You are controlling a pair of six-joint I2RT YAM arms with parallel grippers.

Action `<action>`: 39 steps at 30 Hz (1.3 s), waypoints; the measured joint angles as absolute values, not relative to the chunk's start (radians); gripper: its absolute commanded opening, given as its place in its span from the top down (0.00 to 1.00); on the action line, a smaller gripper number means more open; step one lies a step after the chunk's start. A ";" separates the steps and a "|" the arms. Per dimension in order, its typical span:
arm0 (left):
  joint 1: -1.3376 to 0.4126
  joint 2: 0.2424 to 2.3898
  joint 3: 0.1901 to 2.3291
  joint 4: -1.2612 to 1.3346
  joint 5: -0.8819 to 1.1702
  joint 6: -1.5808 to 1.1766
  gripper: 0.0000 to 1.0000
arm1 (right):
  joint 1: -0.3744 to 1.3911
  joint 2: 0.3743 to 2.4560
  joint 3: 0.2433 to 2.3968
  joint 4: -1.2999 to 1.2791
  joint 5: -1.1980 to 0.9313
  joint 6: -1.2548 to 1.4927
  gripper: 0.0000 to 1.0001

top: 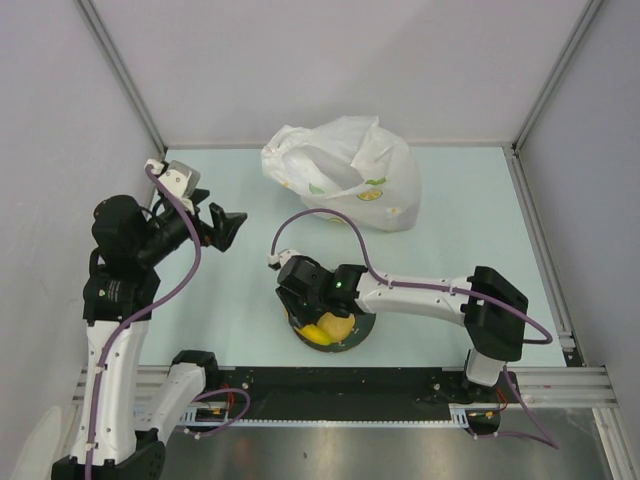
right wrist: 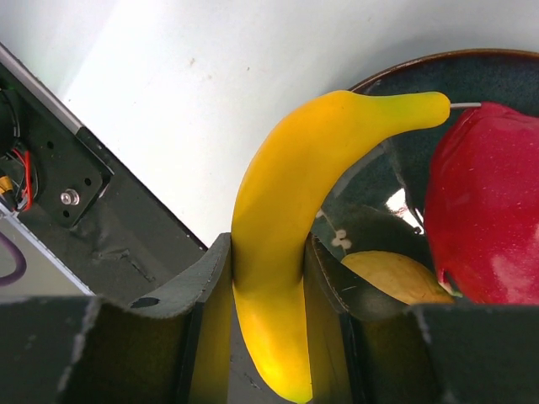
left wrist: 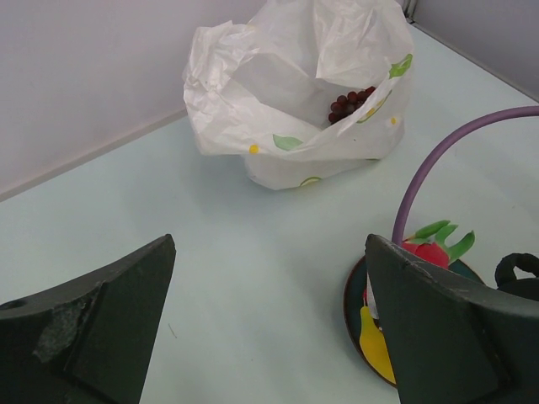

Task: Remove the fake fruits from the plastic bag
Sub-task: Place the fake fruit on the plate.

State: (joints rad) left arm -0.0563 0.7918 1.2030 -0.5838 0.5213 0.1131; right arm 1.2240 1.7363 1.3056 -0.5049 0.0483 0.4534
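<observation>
Two arms over a pale green table (top: 450, 240), seen from above and from each wrist. We find the right gripper (right wrist: 268, 278) clamped on the banana (right wrist: 290, 185): one dark finger (right wrist: 206, 295) presses each side of the fruit's lower half, and the banana's narrow tip curves up over the rim of the round dark plate (right wrist: 396, 80). Whether the banana touches the plate we cannot tell. Inside the plate lie the red dragon fruit (right wrist: 484, 210), at the right of that wrist view, and the round yellow fruit (right wrist: 396, 278), just beside it and partly hidden behind the gripper. From above, the plate sits near the front edge of the table, between the two arm bases. The left gripper (top: 228, 228) hangs over the left side of the table with its jaws spread wide and nothing between them; we see only table surface in the gap. The plastic bag (top: 345, 175) stands at the far side, well apart from the plate, its crumpled mouth open. The grape bunch (left wrist: 347, 104) lies inside the bag, partly visible over the lip. A purple cable (left wrist: 421, 177) arcs above the plate in the left wrist view.
</observation>
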 measured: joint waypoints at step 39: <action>-0.036 0.752 1.170 -0.563 0.585 0.085 0.00 | 1.234 1.824 1.304 -0.527 0.072 0.492 0.44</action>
